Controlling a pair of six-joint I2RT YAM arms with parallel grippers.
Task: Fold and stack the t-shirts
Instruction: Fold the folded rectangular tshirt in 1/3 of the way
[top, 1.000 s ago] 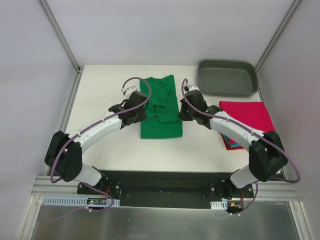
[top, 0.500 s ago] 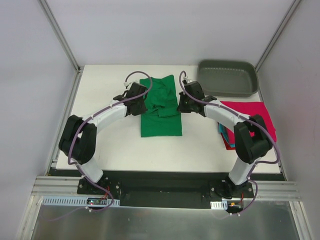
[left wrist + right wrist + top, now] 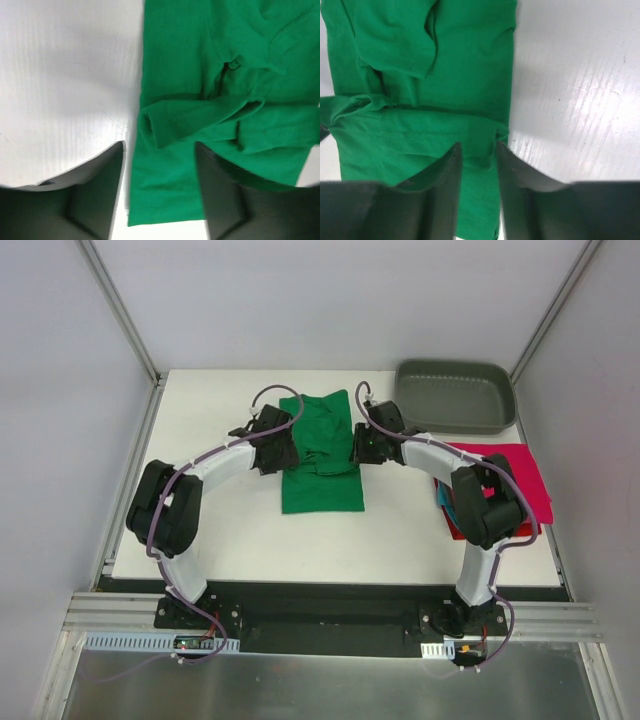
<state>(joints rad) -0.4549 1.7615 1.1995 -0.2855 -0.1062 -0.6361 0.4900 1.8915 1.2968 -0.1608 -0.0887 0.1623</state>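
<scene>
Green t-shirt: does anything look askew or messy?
Yes. The green t-shirt lies rumpled, its sleeves bunched across the middle, not flat. At right, teal and red edges poke out beneath the crimson-pink shirt.

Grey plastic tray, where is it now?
The tray sits at the far right corner of the table in the top view, beyond the crimson-pink shirt.

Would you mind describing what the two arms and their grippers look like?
The left arm and right arm have white links with bulky black joints; a thin purple cable runs along each. The left gripper and right gripper are black, with smooth dark grey fingers that taper. No markings show.
</scene>
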